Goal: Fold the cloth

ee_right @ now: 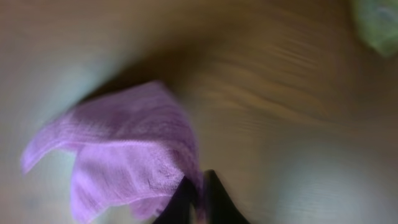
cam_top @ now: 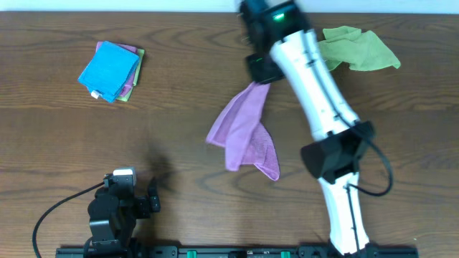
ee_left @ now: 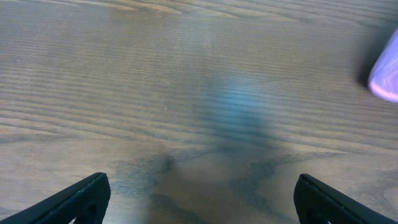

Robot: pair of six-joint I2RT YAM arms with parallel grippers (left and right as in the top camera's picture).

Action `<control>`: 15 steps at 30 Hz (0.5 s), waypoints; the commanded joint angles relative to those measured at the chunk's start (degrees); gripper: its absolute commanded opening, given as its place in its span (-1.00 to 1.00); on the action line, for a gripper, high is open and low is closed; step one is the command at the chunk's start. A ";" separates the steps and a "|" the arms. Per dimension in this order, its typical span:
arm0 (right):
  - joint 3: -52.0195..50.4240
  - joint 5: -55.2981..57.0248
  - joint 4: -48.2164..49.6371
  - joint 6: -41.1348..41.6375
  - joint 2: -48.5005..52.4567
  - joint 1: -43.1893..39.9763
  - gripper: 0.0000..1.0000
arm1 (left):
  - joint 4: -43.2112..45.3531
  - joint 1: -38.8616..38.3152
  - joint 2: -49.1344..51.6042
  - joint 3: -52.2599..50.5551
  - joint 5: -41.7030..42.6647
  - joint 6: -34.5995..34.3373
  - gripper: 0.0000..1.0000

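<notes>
The purple cloth (cam_top: 247, 132) hangs crumpled from one corner, its lower part trailing on the wooden table (cam_top: 179, 122). My right gripper (cam_top: 259, 75) is at the cloth's top corner. In the right wrist view the dark fingers of this gripper (ee_right: 200, 186) are pinched together on an edge of the cloth (ee_right: 124, 149), which drapes away to the left. My left gripper (cam_top: 150, 195) rests at the near left, far from the cloth. In its wrist view that gripper (ee_left: 202, 199) has its fingers spread wide over bare wood. A bit of the cloth (ee_left: 385, 78) shows at the right edge.
A lime-green cloth (cam_top: 358, 50) lies bunched at the far right, behind the right arm, and shows blurred as the green cloth (ee_right: 379, 22) in the right wrist view. A bright blue cloth (cam_top: 109, 68) sits folded on other folded cloths at the far left.
</notes>
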 commanded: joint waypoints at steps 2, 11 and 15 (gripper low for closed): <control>-0.11 2.51 0.37 10.86 -0.28 -6.10 0.58 | -0.90 -0.17 -0.33 -0.59 -0.42 -0.39 0.91; -0.11 -12.35 3.63 1.75 -0.26 -7.39 0.49 | -0.90 -0.17 -0.33 -0.59 -0.42 -0.39 0.91; -0.11 -12.52 4.81 -2.60 -0.17 -2.12 -0.97 | -0.90 -0.17 -0.33 -0.59 -0.42 -0.39 0.91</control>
